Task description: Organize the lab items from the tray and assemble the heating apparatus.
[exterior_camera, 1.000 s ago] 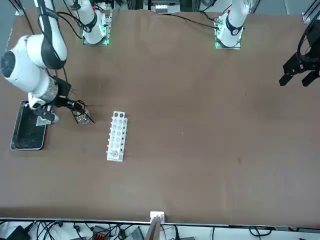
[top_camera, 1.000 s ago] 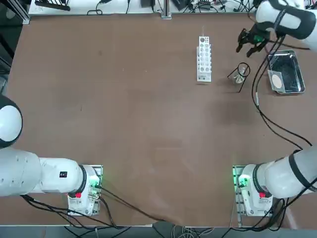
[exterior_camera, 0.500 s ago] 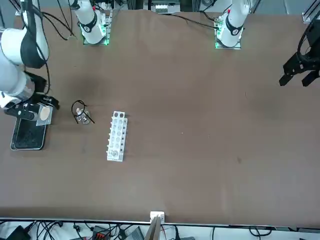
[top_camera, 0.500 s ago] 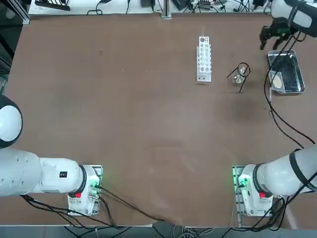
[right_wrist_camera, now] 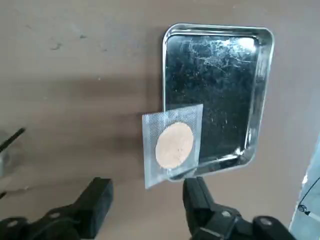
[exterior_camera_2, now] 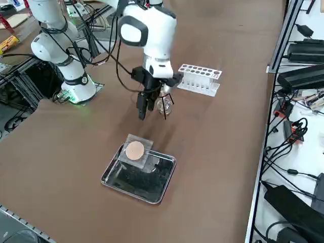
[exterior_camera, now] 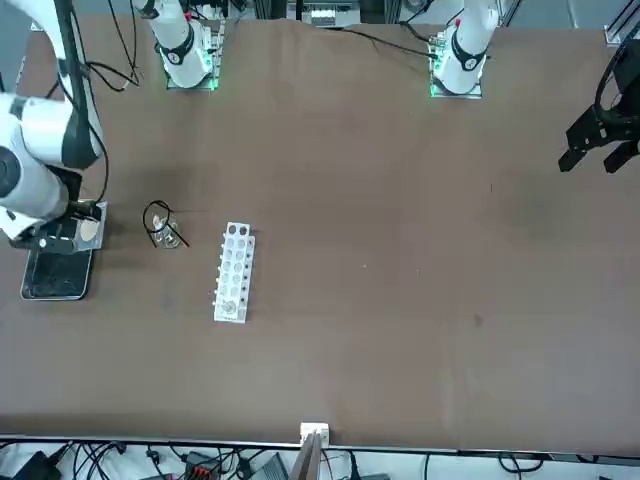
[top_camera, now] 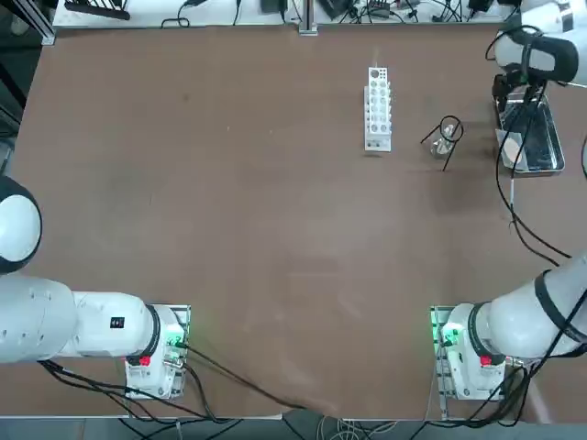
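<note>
I hold the right gripper (right_wrist_camera: 145,202) released above the tray (right_wrist_camera: 260,90); the overhanging mesh square (right_wrist_camera: 172,144) may slip off under a careless pinch.

Mesh square (right_wrist_camera: 173,144) overhangs the tray (right_wrist_camera: 260,95) rim; tripod (top_camera: 447,134) between tray and rack (top_camera: 377,108)

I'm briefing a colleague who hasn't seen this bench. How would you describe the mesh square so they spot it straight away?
Find the shiny metal tray near the table's edge on the robot's right. The mesh square leans on the tray's short end nearest the right gripper, overhanging the rim. It is the only flat grey piece with a tan round centre; the wire tripod and white rack stand apart.
</note>
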`<act>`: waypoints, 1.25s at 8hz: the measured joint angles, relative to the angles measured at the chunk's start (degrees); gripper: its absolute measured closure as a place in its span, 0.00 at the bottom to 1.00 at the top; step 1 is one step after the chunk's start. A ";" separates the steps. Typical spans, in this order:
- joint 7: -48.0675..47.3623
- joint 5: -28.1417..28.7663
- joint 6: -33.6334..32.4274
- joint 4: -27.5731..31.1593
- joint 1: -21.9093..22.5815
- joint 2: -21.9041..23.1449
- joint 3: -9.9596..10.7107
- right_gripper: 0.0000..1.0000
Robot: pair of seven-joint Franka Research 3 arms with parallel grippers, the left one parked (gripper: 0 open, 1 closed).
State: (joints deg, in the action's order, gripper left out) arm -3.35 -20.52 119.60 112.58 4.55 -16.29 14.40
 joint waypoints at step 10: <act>2.32 -0.21 10.27 -0.08 -4.43 -13.82 0.00 0.02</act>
State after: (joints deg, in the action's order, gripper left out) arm -1.02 -20.73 129.87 112.50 0.12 -30.11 14.40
